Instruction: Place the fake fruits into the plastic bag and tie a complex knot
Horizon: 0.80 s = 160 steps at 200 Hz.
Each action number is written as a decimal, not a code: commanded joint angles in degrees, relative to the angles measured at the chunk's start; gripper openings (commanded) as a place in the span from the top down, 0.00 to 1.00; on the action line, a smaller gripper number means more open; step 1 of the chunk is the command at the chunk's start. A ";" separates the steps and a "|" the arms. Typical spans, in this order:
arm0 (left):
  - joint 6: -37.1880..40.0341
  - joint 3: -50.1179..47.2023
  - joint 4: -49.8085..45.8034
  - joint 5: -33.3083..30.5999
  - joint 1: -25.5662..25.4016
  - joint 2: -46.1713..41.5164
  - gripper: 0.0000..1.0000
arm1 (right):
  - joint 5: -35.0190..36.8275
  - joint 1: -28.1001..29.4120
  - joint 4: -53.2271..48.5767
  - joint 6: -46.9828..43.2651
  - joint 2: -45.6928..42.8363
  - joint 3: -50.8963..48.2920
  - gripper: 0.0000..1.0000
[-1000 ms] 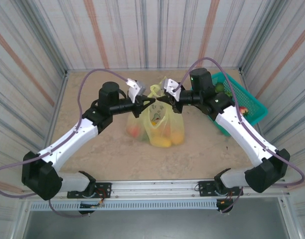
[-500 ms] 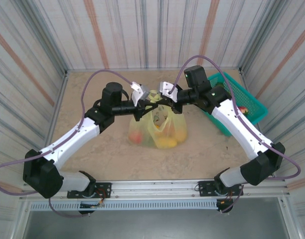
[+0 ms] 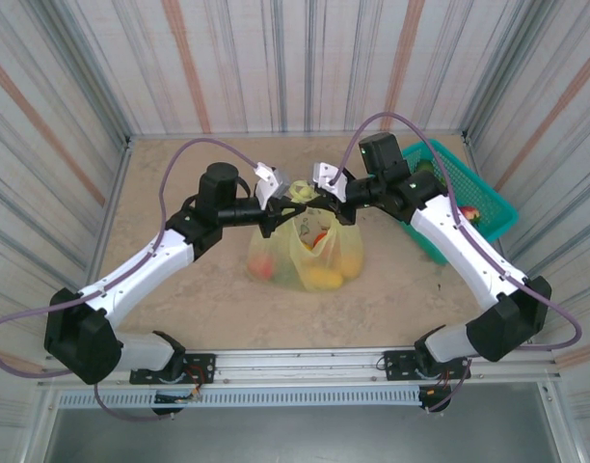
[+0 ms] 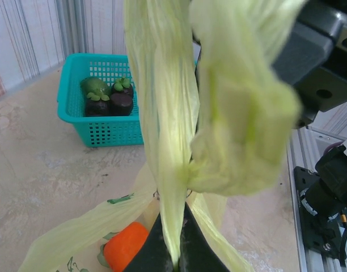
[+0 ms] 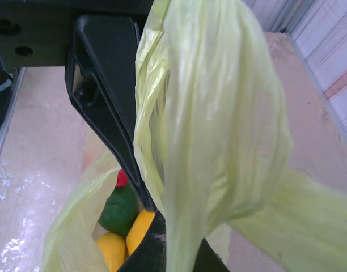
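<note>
Yellow-green bag: the thin, translucent, crinkly plastic bag [image 3: 309,256] sits mid-table on the beige tabletop [image 3: 179,299], between the two arms, with its mouth drawn up by the handles.
Fruits: small glossy plastic fruits lie inside the bag, among them an orange one [image 4: 123,251] and a green one [image 5: 119,208]. Dark purple and green ones sit in the teal mesh-sided basket [image 4: 100,127].
Left gripper [image 3: 278,204]: fingers pressed together, pinching one twisted handle strip [image 4: 162,141].
Right gripper [image 3: 324,198]: fingers closed on the other handle [image 5: 213,130], which folds over in a loop.
Key relation: each strip runs down from its fingertips toward the bag. The two cross just above the bag mouth, the tips almost meet, and neither arm is clearly nearer.
Knot: cannot tell whether one is formed.
Risk, judged: slack film could slip from a pinch.
</note>
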 commanded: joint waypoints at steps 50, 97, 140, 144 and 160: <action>-1.04 -0.49 6.72 1.86 -0.19 -0.34 0.99 | -4.48 -0.33 3.65 5.42 -1.98 -3.96 1.00; -1.89 -0.21 7.66 2.05 -0.69 0.12 0.85 | -4.51 2.24 3.35 5.08 0.55 -3.19 1.00; -2.16 -0.81 7.61 3.18 -0.62 -0.66 0.83 | -3.38 1.74 6.21 7.21 -0.78 -5.60 1.00; -2.11 -1.00 7.48 2.84 -0.68 -0.79 0.83 | -3.44 1.50 6.64 7.59 -0.93 -5.65 1.00; -1.92 -1.64 7.21 1.91 -0.52 -1.25 0.83 | -4.18 0.49 8.23 9.02 -1.49 -5.86 1.00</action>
